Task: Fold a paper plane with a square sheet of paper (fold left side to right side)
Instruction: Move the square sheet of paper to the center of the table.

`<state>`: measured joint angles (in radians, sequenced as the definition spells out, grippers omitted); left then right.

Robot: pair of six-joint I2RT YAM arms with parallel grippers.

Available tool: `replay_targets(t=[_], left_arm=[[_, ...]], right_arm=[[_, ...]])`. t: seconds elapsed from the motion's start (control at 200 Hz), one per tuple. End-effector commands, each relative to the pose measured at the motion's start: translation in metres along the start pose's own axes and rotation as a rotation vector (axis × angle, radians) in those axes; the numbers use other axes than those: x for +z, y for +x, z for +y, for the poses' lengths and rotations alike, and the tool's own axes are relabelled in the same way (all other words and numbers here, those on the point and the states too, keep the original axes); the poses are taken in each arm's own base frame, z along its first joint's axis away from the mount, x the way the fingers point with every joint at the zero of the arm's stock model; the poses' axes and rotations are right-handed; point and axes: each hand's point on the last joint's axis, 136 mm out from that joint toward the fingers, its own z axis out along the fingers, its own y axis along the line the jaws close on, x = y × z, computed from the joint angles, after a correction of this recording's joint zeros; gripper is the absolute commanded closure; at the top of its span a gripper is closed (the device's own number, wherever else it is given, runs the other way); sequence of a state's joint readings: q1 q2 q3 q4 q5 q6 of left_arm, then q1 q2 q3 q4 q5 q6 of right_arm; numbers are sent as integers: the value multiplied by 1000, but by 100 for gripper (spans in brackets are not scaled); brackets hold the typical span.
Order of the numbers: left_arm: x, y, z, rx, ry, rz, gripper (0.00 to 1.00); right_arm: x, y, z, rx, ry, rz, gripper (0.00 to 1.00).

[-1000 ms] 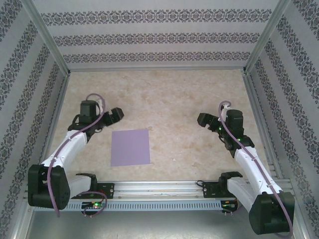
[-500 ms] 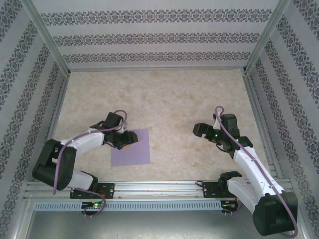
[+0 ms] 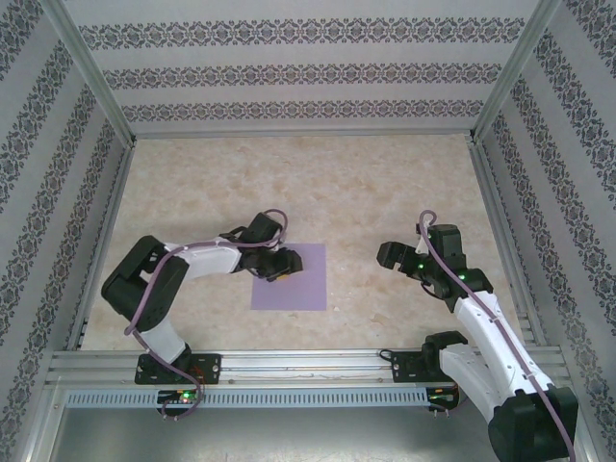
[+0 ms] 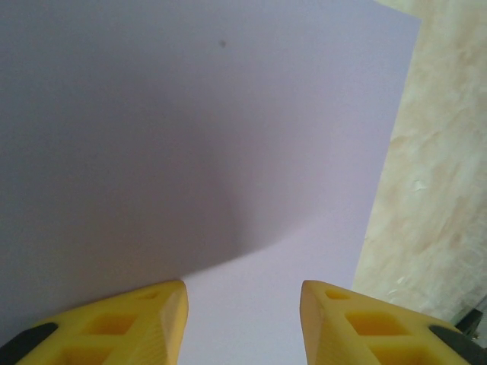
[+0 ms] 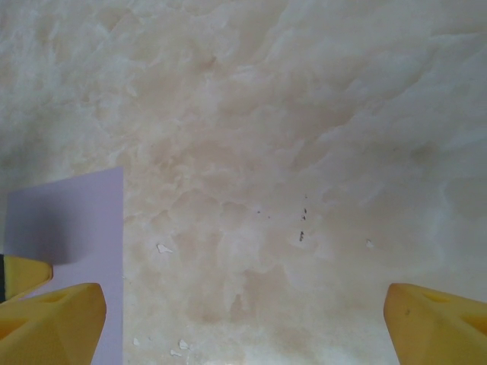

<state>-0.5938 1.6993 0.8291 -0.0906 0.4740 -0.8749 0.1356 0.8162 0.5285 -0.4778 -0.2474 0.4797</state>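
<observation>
**Operator:** The patterned walls (image 3: 308, 72) close in three sides of my marbled beige bench (image 3: 385, 183), and a metal rail (image 3: 308, 364) runs along the near edge. I have wide bare bench behind the work and a strip of it on either side.

**Desk:** Where's the paper?

**Operator:** The purple sheet (image 3: 303, 289) lies flat and unfolded, front of centre, between my two arms. Its edges run about square to the rail, and the near edge stops a little short of it.

**Desk:** Left arm?

**Operator:** My left pincer (image 3: 286, 262) is down over the sheet's left half, near the far edge. On its wrist camera the yellow fingers (image 4: 163, 308) stand partly apart over smooth paper. I can't tell whether the tips touch it. The sheet's right edge shows there as a straight line, with bench beyond it.

**Desk:** Right arm?

**Operator:** My right pincer (image 3: 388, 256) hangs over bare bench, off the sheet's right edge, with its jaws spread wide. Its camera catches a corner of the sheet by one finger.
</observation>
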Motion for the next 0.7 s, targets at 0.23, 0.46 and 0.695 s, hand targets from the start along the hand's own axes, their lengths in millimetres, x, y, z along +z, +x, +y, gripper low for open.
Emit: replay_targets(t=[0.23,0.46,0.695], left_arm=[[46,-4,-21,-31,-22,-12,56],[37,-14,-47,1,37,-37,55],[3,-32,-91,98,95,-82,49]], right_arm=[[-7,6,-9,-45,68,36,8],[-5,7,-10,-37,75,48,8],[-6,0,-8,-43,83,41,8]])
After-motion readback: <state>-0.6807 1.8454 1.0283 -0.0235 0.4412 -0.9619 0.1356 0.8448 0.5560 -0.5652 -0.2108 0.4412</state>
